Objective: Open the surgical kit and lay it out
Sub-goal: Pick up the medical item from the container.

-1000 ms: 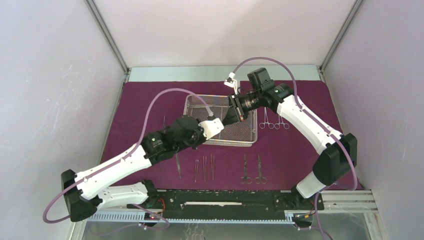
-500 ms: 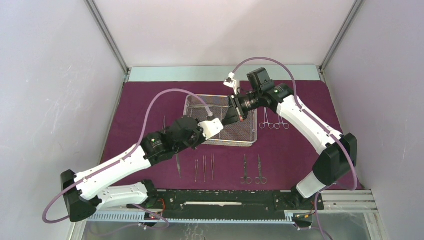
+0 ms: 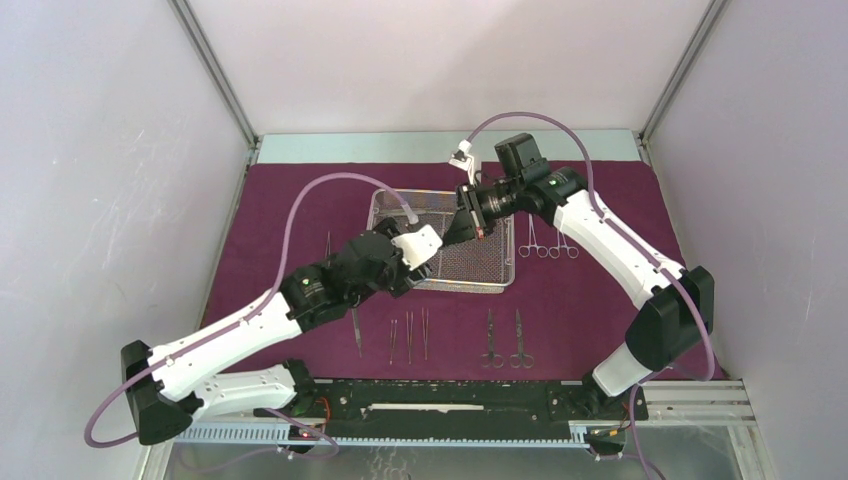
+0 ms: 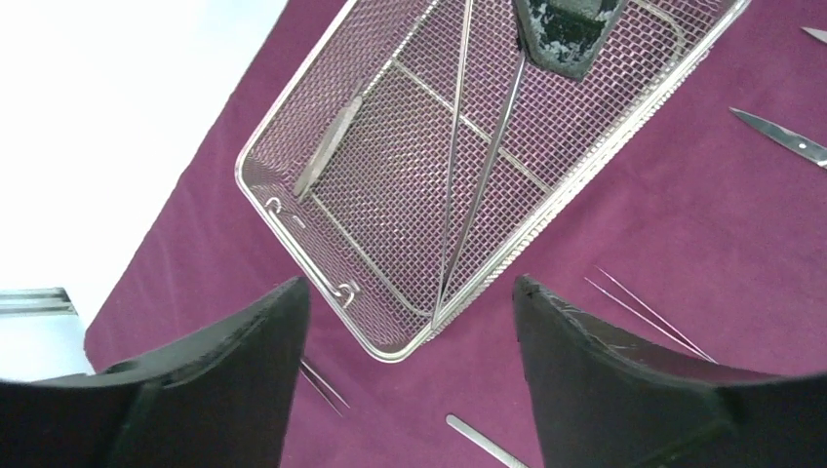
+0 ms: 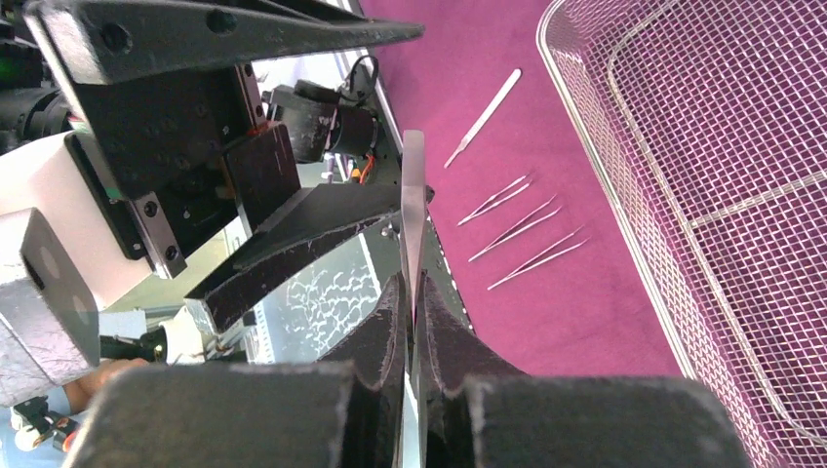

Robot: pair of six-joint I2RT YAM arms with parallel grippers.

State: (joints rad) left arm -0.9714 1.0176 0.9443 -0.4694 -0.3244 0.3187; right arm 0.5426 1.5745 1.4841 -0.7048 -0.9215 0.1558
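The maroon cloth [image 3: 290,200] lies spread flat, with the wire-mesh tray [image 3: 440,192] on its far middle. My right gripper [image 3: 457,230] hovers over the tray, shut on long steel tweezers [image 4: 488,166] whose joined end is in the air above the tray. A flat strip of those tweezers [image 5: 413,195] sticks out between the right gripper's [image 5: 412,292] fingers. My left gripper [image 4: 410,292] is open and empty around that end. One flat steel handle [image 4: 327,146] lies in the tray.
Laid out on the cloth are ring-handled clamps [image 3: 548,240] right of the tray, two scissors [image 3: 505,340], three tweezers [image 3: 408,335] and a flat handle [image 3: 356,328] along the front. A black rail [image 3: 450,400] runs along the near edge; enclosure walls stand on both sides.
My left gripper has gone from shut to open and moved a little farther in over the tray. The right gripper has closed tighter on the tweezers.
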